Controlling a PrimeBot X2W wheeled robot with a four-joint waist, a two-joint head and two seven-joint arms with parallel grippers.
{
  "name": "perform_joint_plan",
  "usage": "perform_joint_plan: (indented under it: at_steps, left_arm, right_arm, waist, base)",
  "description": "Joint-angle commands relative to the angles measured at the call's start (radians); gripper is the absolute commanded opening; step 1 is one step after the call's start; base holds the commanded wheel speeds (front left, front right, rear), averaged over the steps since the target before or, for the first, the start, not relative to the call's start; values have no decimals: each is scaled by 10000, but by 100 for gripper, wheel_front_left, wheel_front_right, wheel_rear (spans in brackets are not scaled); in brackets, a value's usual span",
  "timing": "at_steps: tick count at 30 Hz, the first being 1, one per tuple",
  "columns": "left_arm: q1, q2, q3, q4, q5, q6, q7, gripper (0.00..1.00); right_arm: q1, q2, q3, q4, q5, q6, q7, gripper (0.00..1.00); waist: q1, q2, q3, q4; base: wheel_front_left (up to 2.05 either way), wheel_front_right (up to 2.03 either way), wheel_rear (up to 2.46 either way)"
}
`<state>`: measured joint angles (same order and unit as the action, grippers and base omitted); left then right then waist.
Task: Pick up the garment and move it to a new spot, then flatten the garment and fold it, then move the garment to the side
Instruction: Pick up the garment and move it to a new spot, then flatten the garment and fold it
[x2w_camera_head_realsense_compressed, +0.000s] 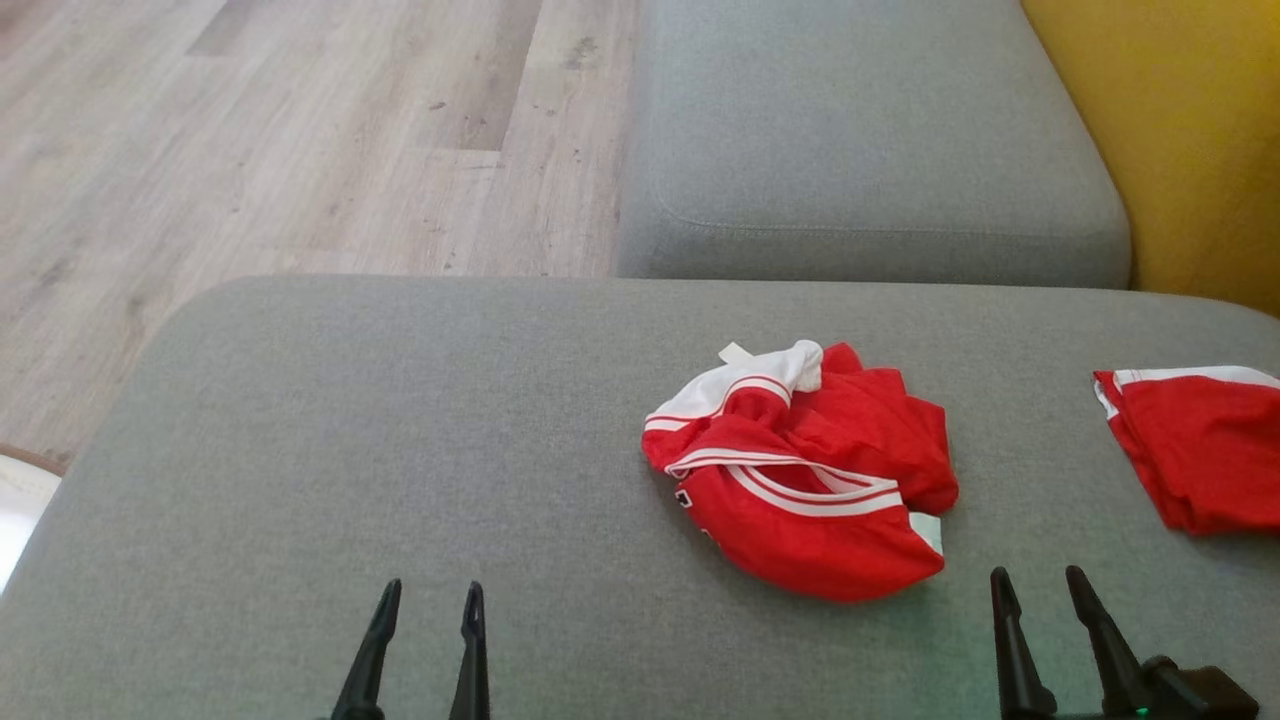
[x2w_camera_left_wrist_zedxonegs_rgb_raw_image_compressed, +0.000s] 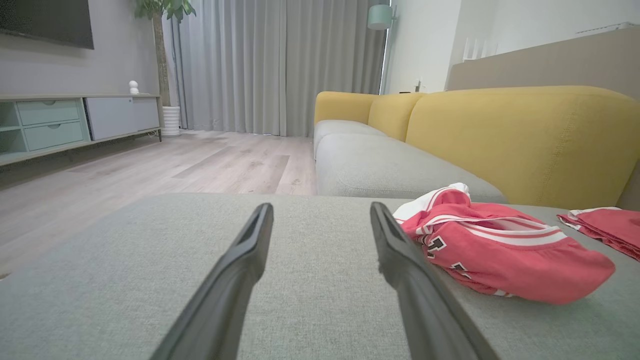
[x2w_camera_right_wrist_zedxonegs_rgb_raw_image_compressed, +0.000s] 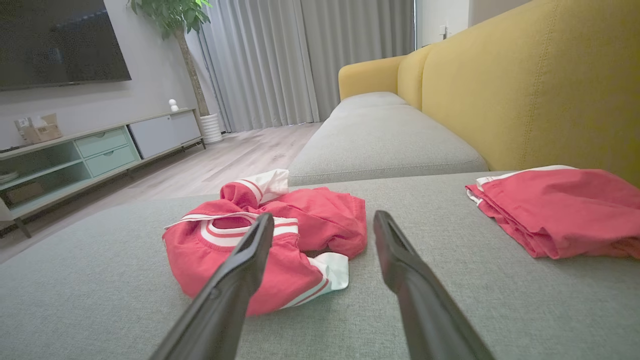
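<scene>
Crumpled red garment (x2w_camera_head_realsense_compressed: 805, 470) on grey cushion (x2w_camera_head_realsense_compressed: 400, 450); untouched.

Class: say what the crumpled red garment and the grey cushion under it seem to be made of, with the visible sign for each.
Crumpled red garment: probably matte knit fabric; it slumps in loose folds, with white striped trim. Grey cushion: seemingly matte woven upholstery; flecked weave shows.

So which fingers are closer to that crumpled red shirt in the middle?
Right. The right fingers sit just off the near right edge of the crumpled shirt, not touching; the left fingers are far to its left across grey cushion.
</scene>
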<state>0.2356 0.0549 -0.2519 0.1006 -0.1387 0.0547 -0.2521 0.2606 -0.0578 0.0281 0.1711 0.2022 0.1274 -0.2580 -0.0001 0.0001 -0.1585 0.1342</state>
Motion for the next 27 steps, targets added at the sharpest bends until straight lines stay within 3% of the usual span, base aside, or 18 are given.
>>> perform_joint_plan:
  at_steps: [1, 27]
  left_arm:
    - [-491, -30, 390, -415, 113, -37, -97, 100]
    - [-417, -46, 421, -389, 387, -46, -97, 100]
  right_arm:
    - [-322, -91, 213, -335, -60, 33, -38, 100]
    - [-337, -137, 511, -332, -47, 33, -38, 100]
  waist:
    - [1, -1, -24, 25]
    - [1, -1, -5, -38]
  base:
    - [0, 0, 0]
    - [0, 0, 0]
